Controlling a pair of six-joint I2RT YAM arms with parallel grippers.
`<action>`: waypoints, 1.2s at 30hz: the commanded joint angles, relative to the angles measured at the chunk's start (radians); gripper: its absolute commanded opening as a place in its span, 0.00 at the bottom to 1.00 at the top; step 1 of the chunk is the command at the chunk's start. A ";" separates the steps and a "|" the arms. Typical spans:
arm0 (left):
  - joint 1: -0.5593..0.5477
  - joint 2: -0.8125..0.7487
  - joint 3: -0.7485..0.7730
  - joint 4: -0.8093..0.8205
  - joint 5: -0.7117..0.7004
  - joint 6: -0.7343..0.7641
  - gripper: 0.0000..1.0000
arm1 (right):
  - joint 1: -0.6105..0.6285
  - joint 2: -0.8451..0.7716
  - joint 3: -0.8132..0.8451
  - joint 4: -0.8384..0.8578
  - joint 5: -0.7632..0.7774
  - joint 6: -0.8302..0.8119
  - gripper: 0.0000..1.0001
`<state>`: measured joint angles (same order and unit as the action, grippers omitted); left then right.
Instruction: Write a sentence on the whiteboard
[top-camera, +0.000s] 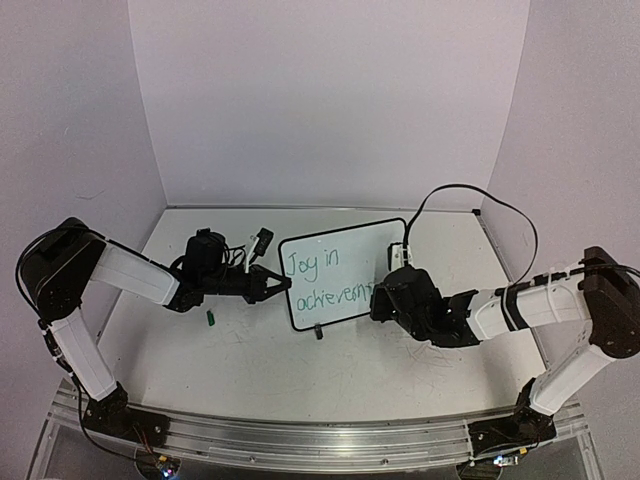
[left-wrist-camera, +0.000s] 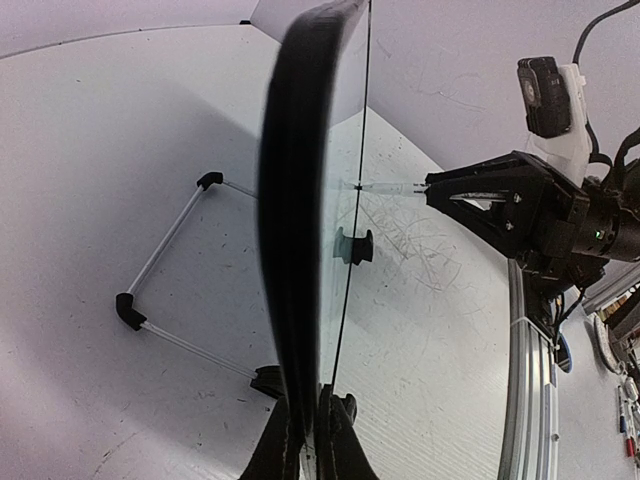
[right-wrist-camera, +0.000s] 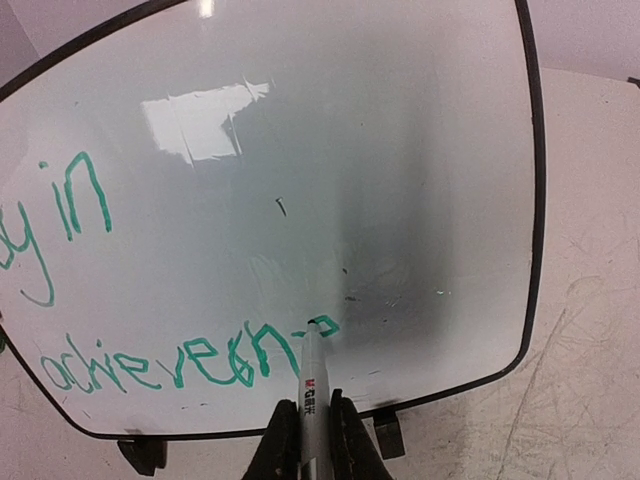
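Note:
The whiteboard (top-camera: 360, 250) stands upright at the table's middle, tilted, with a thin black border. My left gripper (top-camera: 283, 284) is shut on its left edge; in the left wrist view the whiteboard (left-wrist-camera: 295, 200) is edge-on between the shut fingers of the left gripper (left-wrist-camera: 310, 410). The sentence (right-wrist-camera: 180, 360) is green handwriting in two lines, "Joy in" above "achievem" and a half-formed letter. My right gripper (right-wrist-camera: 311, 410) is shut on a grey marker (right-wrist-camera: 310, 375) whose tip touches the board at the end of the lower line. From above, the right gripper (top-camera: 385, 295) sits at the board's lower right.
A small green cap (top-camera: 211, 318) lies on the table left of the board. A wire stand (left-wrist-camera: 165, 270) rests behind it. Black clip feet (right-wrist-camera: 388, 432) hold the board's bottom edge. Faint grey scribbles (left-wrist-camera: 410, 240) mark the tabletop. White walls enclose three sides.

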<state>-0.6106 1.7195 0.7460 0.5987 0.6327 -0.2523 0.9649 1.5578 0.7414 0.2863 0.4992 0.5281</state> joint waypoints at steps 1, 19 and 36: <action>-0.003 -0.006 0.032 -0.027 -0.022 0.045 0.00 | 0.003 0.008 -0.010 0.025 -0.016 0.024 0.00; -0.005 -0.004 0.034 -0.027 -0.021 0.045 0.00 | 0.002 0.001 -0.060 0.021 -0.003 0.058 0.00; -0.006 -0.008 0.033 -0.030 -0.019 0.045 0.00 | -0.010 -0.101 -0.070 0.037 0.006 0.000 0.00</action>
<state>-0.6125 1.7195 0.7479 0.5937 0.6334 -0.2501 0.9624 1.4623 0.6543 0.2952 0.4927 0.5583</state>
